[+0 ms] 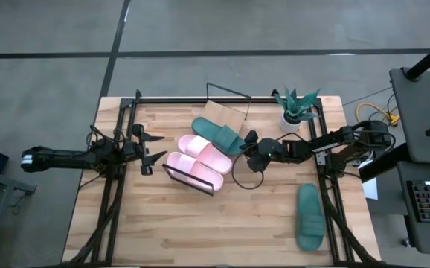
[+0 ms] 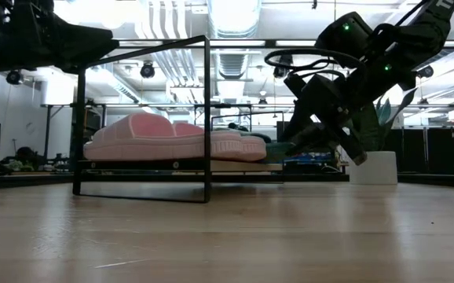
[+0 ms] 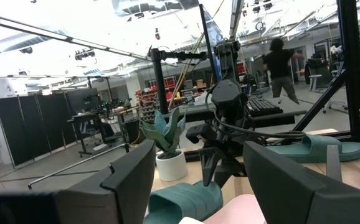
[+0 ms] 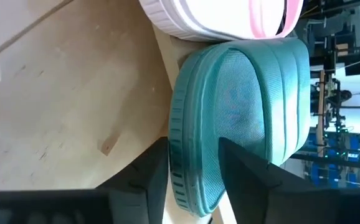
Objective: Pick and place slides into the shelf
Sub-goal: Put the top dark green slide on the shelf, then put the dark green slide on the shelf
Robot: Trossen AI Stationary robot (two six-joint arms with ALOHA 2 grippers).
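Wood tabletop (image 1: 200, 231) at the near edge carries one loose teal slide (image 1: 309, 217) at about five o'clock, well apart from the shelf (image 1: 226, 113) at centre, where two pink slides (image 1: 198, 161) already lie. Farther back, the right gripper (image 1: 249, 146) straddles the toe rim of the second teal slide (image 1: 219, 135) at the shelf's three o'clock edge, fingers (image 4: 144, 177) parted around it (not visibly squeezing), while the left gripper (image 1: 154, 147), spread and empty, waits at nine o'clock. Risk as I judge it: that slide overhangs the board's edge, so a careless retreat could drag it off or shove the pink pair.
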